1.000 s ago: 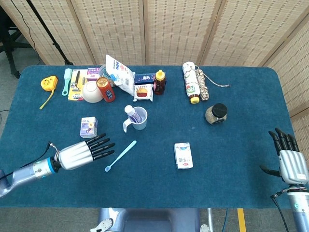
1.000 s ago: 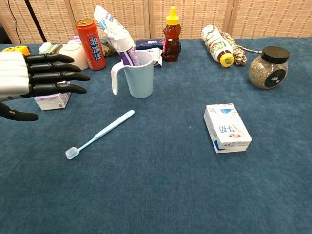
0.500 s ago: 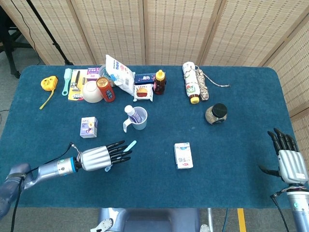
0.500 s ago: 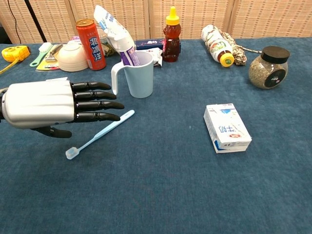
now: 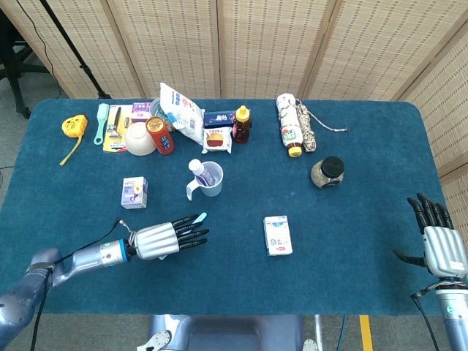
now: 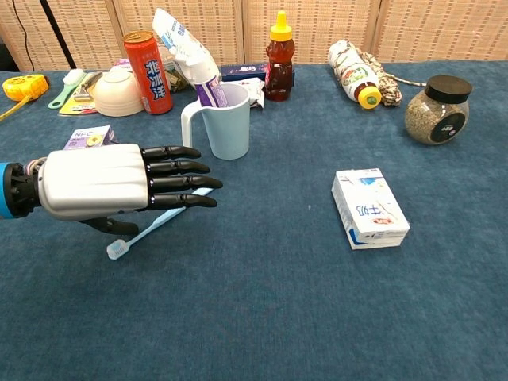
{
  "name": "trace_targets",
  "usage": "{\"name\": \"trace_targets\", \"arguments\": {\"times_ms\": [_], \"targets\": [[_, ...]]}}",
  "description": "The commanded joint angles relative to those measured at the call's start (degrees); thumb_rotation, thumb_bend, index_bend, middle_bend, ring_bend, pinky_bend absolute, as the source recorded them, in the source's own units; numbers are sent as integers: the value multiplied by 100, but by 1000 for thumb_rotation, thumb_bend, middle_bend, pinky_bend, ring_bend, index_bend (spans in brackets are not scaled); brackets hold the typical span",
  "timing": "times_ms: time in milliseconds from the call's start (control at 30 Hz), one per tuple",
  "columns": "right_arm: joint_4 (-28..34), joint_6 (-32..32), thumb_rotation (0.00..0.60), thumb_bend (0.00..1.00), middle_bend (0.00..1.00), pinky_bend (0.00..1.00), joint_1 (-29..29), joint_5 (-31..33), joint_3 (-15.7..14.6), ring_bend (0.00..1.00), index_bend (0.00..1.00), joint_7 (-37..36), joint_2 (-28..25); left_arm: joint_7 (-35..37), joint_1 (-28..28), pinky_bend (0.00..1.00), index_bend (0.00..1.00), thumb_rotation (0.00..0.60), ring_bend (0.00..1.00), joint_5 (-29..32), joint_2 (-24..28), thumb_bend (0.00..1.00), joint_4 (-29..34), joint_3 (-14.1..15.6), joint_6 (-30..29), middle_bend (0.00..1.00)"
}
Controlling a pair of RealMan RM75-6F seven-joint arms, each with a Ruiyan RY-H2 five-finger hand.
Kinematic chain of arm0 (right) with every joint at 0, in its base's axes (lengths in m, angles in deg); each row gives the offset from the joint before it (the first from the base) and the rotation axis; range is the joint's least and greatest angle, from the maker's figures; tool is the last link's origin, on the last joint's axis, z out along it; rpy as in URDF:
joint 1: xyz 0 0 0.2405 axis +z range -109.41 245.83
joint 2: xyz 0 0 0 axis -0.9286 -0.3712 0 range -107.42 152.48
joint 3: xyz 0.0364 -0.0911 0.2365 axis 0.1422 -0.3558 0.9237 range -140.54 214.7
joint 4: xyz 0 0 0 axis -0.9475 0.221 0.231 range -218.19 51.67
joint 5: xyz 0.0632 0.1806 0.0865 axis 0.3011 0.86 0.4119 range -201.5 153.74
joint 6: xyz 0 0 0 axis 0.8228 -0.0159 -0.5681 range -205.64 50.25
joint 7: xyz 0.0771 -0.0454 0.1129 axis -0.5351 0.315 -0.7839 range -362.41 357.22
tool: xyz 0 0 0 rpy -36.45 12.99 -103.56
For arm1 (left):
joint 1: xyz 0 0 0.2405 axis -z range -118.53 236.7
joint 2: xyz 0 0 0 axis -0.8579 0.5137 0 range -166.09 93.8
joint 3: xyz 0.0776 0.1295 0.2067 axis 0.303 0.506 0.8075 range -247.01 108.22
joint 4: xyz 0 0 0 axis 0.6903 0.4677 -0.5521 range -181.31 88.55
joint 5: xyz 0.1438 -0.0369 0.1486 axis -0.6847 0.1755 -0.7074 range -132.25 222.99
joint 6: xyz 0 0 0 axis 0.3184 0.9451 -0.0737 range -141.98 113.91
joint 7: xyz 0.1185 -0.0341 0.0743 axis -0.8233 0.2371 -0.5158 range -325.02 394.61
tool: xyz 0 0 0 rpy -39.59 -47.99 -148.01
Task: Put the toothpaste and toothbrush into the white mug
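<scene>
Staged test room, blue-clothed table (image 5: 351,241), woven folding screens (image 5: 263,44), household clutter

Left hand (image 5: 167,239) hovers flat over toothbrush (image 5: 199,217), fingers spread.

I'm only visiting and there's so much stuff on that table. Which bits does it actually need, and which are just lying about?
Needed for the job:
toothbrush
toothpaste, already in the mug
white mug
left robot hand, over the toothbrush

Just lying about:
red can
sauce bottle
jar
white carton
bowl
tape measure
</scene>
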Motion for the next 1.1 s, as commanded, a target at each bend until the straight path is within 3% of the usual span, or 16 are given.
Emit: {"name": "trace_targets", "arguments": {"times_ms": [33, 733, 967, 1100], "targets": [[16, 13, 600, 0, 0, 0, -16, -7, 16, 0, 0, -12, -3, -40, 32, 7, 0, 600, 0, 70, -107, 198, 45, 45, 66, 0], [25, -42, 600, 0, 0, 0, -45, -56, 47, 0, 0, -98, -52, -303, 323, 8, 0, 600, 0, 547, -172, 198, 1119, -46, 383, 0], [53, -46, 600, 0, 0, 0, -53, -78, 46, 0, 0, -79, -57, -220, 444, 8, 1, 600, 0, 731, 280, 201, 1893, 11, 810, 0], [63, -67, 600, 0, 0, 0, -50, -83, 43, 0, 0, -90, -58, -274, 519, 8, 90, 600, 0, 806, 509, 242, 2318, -3, 994, 0]]}}
